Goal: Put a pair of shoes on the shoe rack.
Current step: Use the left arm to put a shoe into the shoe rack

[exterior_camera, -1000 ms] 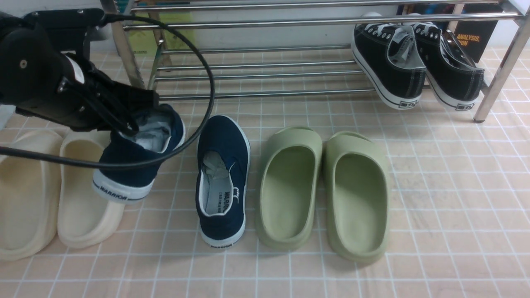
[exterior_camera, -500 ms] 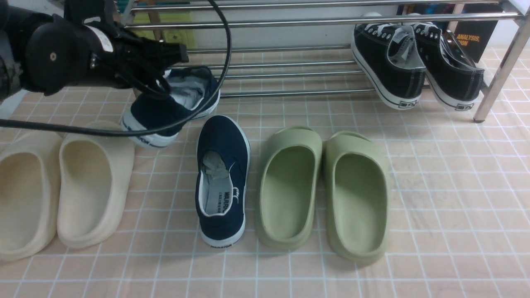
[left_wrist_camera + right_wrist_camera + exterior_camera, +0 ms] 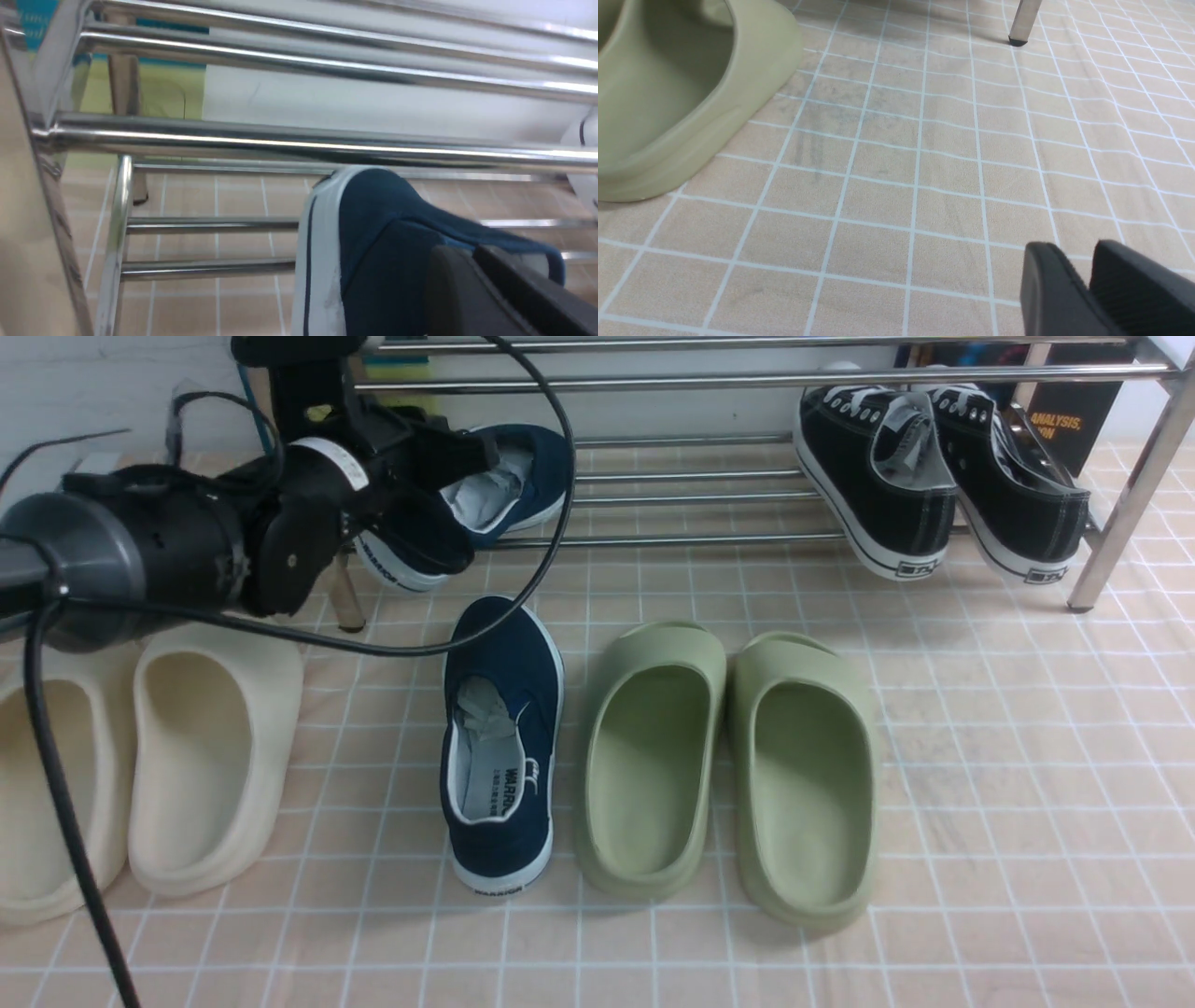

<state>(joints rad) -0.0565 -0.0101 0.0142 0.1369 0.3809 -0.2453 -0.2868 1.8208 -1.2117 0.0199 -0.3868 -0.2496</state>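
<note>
**Seating the first shoe**

Left claw [image 3: 439,453] pinches one navy-blue canvas slip-on with white rubber sole [image 3: 527,476], toe inside the low chrome tube rack [image 3: 691,507]; its mate [image 3: 504,709] lies on the floor. Seat the sole across two rails before release. Right claw [image 3: 1092,289]: part open.

One slip-on [image 3: 527,467] is hanging at the shoe rack's [image 3: 709,538] left end, seemingly just over its lower rails, while the other slip-on [image 3: 504,709] is lying before it between the left slides [image 3: 215,756] and the right slides [image 3: 653,756], and the sneakers [image 3: 878,495] are resting at the right end.
</note>
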